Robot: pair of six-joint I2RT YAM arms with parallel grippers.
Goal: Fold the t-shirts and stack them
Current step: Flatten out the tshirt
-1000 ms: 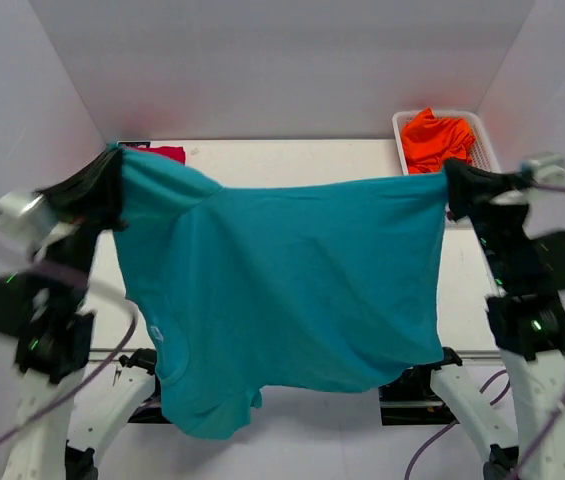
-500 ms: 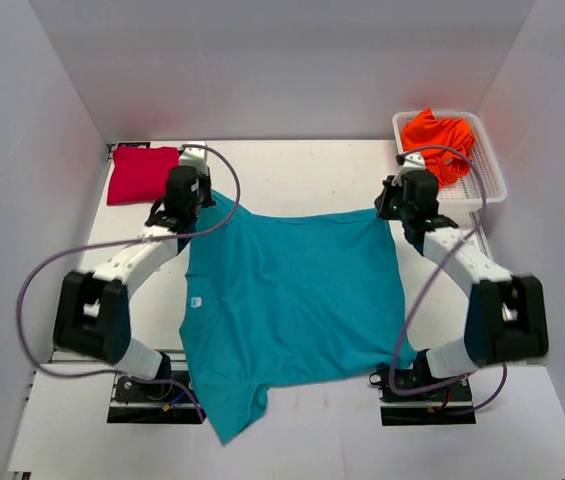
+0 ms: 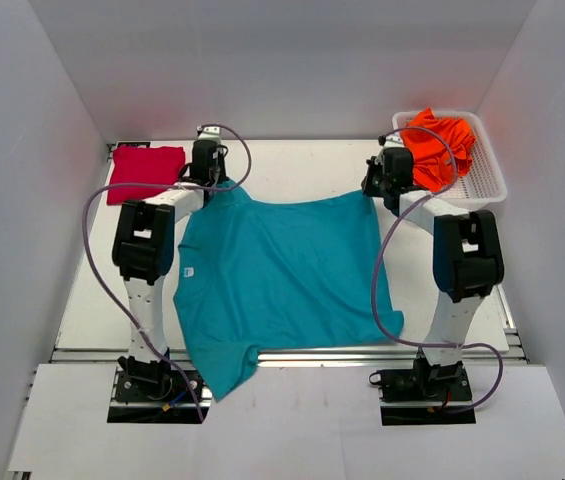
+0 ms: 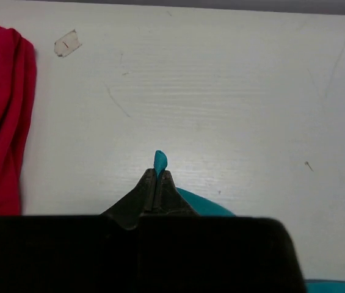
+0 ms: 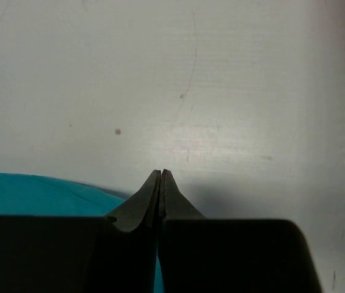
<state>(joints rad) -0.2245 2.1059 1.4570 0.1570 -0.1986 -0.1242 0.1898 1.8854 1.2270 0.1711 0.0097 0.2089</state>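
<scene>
Lying flat: teal t-shirt point(image 3: 282, 280), neck left, hem right; left gripper point(image 4: 157, 177) and right gripper point(image 5: 161, 177), both extended far, pinching its far corners.

Both arms stretch forward and low, left pincer point(image 4: 157, 175) and right pincer point(image 5: 160, 176) clamped on the teal t-shirt point(image 3: 282, 270).

No writing can be read in any view.
The small white tag point(image 3: 191, 272) on the teal cotton t-shirt point(image 3: 282, 270) and the paper scrap point(image 4: 67, 43) on the white tabletop point(image 4: 233, 91) are too small to make out.
</scene>
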